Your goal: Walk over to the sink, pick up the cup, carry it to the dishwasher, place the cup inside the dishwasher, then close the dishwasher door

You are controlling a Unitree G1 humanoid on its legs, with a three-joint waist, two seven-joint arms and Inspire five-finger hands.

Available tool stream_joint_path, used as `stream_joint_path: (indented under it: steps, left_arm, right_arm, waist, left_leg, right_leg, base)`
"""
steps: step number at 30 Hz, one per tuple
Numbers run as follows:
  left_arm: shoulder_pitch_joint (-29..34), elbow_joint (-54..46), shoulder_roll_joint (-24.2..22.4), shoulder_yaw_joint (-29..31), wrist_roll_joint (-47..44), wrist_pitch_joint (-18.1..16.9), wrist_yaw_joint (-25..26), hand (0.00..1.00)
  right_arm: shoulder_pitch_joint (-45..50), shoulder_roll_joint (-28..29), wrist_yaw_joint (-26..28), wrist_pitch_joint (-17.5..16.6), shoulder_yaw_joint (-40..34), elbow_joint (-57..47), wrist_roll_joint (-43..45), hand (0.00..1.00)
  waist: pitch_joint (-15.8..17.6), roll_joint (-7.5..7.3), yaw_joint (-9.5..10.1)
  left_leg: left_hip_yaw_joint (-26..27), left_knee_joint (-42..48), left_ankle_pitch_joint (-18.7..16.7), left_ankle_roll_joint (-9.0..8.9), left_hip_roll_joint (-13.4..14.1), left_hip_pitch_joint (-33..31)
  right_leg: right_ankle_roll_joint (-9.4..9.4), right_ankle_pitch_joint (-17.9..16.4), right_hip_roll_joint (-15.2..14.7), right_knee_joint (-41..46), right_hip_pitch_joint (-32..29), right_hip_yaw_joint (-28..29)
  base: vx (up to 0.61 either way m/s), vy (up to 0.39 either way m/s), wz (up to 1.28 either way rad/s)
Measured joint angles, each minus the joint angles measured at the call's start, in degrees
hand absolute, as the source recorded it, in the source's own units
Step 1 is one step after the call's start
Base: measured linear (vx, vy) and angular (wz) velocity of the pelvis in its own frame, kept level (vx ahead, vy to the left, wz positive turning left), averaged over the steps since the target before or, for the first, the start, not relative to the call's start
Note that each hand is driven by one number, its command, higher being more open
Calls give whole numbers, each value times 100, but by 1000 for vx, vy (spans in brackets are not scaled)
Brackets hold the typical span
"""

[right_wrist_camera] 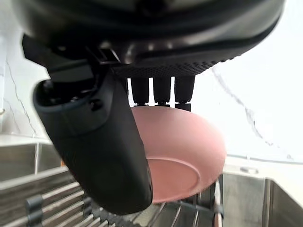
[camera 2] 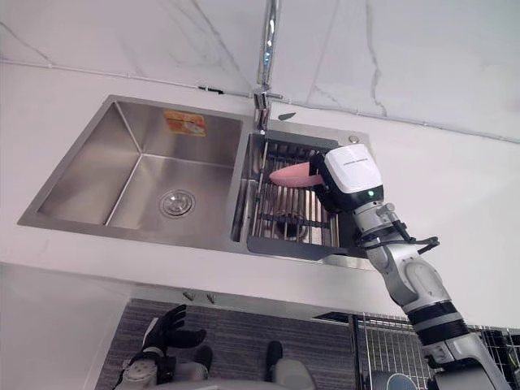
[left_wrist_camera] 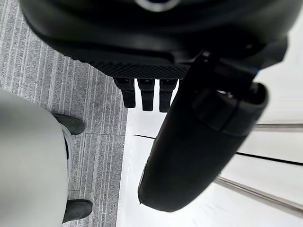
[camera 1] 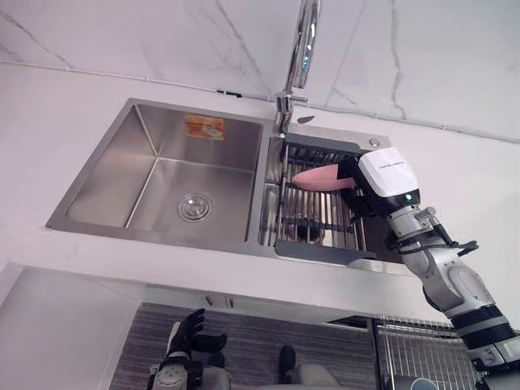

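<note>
A pink cup (camera 1: 323, 178) lies on its side over the dish rack (camera 1: 313, 218) in the sink's right basin. My right hand (camera 1: 363, 197) reaches in from the right and is shut on the cup. In the right wrist view the thumb (right_wrist_camera: 106, 156) and the curled fingers (right_wrist_camera: 161, 90) pinch the cup (right_wrist_camera: 187, 156), whose base sits just above the rack bars. I cannot tell whether the cup touches the rack. My left hand (camera 1: 188, 335) hangs low in front of the counter, over the floor, with relaxed fingers and nothing in it.
The steel sink's left basin (camera 1: 154, 154) holds a drain (camera 1: 195, 206) and an orange sticker (camera 1: 204, 127). A tall faucet (camera 1: 299, 57) rises behind the rack. White counter surrounds the sink. A wire dishwasher basket (camera 1: 414, 351) shows below the counter at lower right.
</note>
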Motion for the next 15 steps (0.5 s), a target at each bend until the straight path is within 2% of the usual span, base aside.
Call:
stream_joint_path:
  steps: [9,15]
  left_arm:
    - [-1,40,4,2,2,6,-5,90]
    - [-3,183,-1,15,8,35,-3,90]
  right_arm:
    - [334,2,-1,-109,-171,-413,8,30]
    - [747,292,-4,-127,-786,-1062,19,30]
  waist:
    - [-25,-3,-22]
    - [-148,15,-73]
  left_leg:
    - [163,-3,5,6,1,96]
    - [286,-40,9,21,18,212]
  right_leg:
    - [2,31,8,-1,5,158]
    - [2,31,31,4,37,286]
  base:
    - [-10,0,-9]
    - [-1,-3,-11]
